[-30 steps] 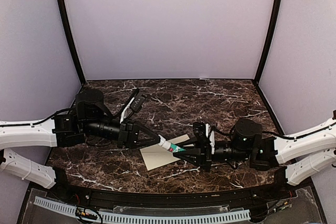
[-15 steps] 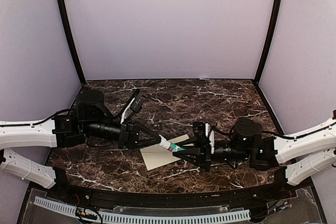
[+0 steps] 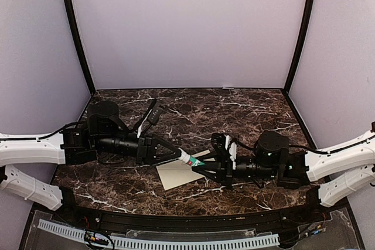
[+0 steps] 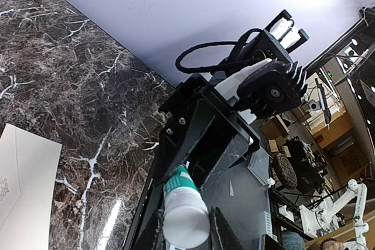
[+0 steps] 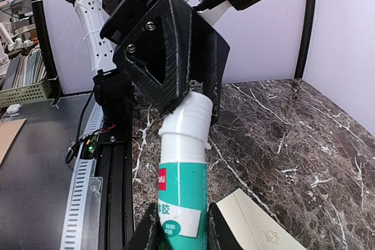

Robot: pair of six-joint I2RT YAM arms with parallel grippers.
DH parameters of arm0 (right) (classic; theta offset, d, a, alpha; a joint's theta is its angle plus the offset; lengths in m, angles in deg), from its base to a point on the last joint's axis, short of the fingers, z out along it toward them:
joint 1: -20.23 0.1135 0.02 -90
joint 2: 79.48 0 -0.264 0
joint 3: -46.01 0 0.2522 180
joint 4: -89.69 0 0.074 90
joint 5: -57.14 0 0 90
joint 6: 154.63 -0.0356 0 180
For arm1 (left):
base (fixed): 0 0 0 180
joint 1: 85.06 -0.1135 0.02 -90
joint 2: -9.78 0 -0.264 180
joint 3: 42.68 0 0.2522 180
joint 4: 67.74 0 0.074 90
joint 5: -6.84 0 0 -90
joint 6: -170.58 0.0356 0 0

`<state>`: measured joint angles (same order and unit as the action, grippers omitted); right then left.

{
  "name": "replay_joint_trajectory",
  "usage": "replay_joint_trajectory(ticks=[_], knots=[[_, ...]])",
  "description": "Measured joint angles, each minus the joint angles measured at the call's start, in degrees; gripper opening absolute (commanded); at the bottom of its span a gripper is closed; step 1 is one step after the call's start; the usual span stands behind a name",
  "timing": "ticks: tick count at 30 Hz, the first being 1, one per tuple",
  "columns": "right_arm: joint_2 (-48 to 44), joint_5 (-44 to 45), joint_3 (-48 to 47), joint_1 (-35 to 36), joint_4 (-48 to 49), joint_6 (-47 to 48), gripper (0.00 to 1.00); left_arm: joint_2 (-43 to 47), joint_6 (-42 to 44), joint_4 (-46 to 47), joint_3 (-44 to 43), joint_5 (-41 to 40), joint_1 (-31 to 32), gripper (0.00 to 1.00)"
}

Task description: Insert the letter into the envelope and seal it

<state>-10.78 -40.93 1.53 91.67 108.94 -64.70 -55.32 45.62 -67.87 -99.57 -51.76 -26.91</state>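
From the top view, I saw the envelope lying flat on the dark marble table, near the front edge and between the two arms. It was a plain pale-cream rectangle set at a slight angle. Just above its far corner, a glue stick was held between both arms. The left gripper was clamped on the white end and the right gripper was clamped on the green end.

In the left wrist view, the left gripper had its fingers pressed on either side of the stick's round white end. The green part ran away from the lens into the black frame of the right gripper. The envelope showed at the lower left, flat on the marble. A faint diagonal flap line crossed it, and a small emblem sat at the picture's edge (too faint for me to make out its design).

In the right wrist view, the right gripper squeezed the stick's green, labelled body. The left gripper closed over the white cap above it. One corner of the envelope lay below at the right, smooth and cream, with its little emblem showing. I could not tell whether the flap was stuck down.
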Motion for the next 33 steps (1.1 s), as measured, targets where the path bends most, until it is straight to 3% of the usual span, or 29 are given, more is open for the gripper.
replay_joint_trajectory(ticks=[17, 33], knots=[[4.1, 10.1, -4.3, 0.2, -5.7, -1.0, 0.0, -4.2, -2.0, 3.2, 0.0, -9.7, -0.1, 0.15], [12.7, 32.1, -16.6, 5.1, -18.5, 6.7, 0.0, -5.0, -7.0, 3.3, 0.0, -19.3, -0.2, 0.15]])
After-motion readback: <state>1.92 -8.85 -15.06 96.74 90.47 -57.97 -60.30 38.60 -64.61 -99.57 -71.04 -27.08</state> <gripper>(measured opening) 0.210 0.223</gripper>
